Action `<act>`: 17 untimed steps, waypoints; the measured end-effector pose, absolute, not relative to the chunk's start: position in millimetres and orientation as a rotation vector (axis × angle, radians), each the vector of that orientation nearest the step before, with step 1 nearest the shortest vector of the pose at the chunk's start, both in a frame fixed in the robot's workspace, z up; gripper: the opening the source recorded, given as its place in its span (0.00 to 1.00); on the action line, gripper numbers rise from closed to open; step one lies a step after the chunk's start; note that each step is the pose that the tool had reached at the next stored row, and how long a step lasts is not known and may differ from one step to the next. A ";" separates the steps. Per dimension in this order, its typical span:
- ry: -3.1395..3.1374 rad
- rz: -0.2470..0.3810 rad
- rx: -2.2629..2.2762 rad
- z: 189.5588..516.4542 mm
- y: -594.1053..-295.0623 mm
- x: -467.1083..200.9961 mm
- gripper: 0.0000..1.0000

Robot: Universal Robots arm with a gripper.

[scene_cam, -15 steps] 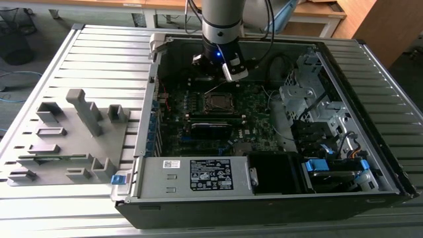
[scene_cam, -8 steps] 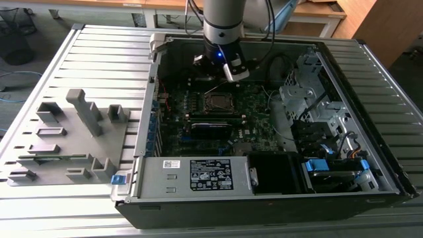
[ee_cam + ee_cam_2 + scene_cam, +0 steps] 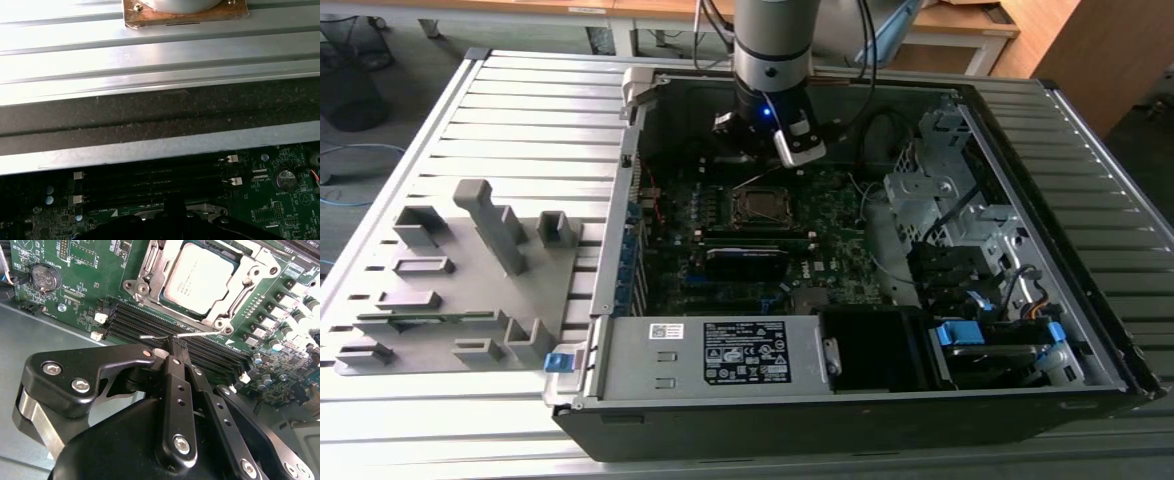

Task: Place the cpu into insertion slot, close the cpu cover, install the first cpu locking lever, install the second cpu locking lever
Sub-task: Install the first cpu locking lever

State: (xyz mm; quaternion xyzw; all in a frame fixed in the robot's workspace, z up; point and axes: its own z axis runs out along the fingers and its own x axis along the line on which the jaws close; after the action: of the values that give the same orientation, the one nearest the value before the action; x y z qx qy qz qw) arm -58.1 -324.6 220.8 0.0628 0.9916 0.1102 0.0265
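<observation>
Slatted bench [image 3: 520, 100], open PC case [image 3: 854, 430]. We see the cpu [image 3: 202, 277] seated in the insertion slot [image 3: 758, 208], with the cpu cover [image 3: 150, 265] down over it. Gripper [image 3: 176, 344] fingers are pressed together, tips at the thin locking lever [image 3: 200, 333]; pinched or just touching, we can't tell. Our call: steady downward push, no sideways slip. Memory slots [image 3: 145, 322] sit right below the tips, and cables [image 3: 887, 128] hang near the arm.

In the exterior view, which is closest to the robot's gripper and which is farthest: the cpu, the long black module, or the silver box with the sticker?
1. The cpu, just below the gripper in the picture.
2. The long black module, lower down, past the cpu.
3. The silver box, lowest in the picture of the three.
</observation>
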 end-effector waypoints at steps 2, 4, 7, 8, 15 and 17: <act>3.064 0.340 0.194 219.0 -324.6 -57.6 0.11; 3.064 0.340 0.194 217.1 -324.6 -57.4 0.11; 3.064 0.340 0.194 214.5 -324.6 -57.2 0.11; 3.064 0.340 0.194 214.0 -324.5 -57.1 0.11; 3.064 0.340 0.194 211.1 -324.5 -53.1 0.11; 3.064 0.340 0.194 210.2 -324.5 -52.4 0.11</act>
State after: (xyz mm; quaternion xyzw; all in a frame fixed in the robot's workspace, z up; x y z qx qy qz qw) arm -52.4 -324.5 210.2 0.0627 0.9916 0.1102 0.0265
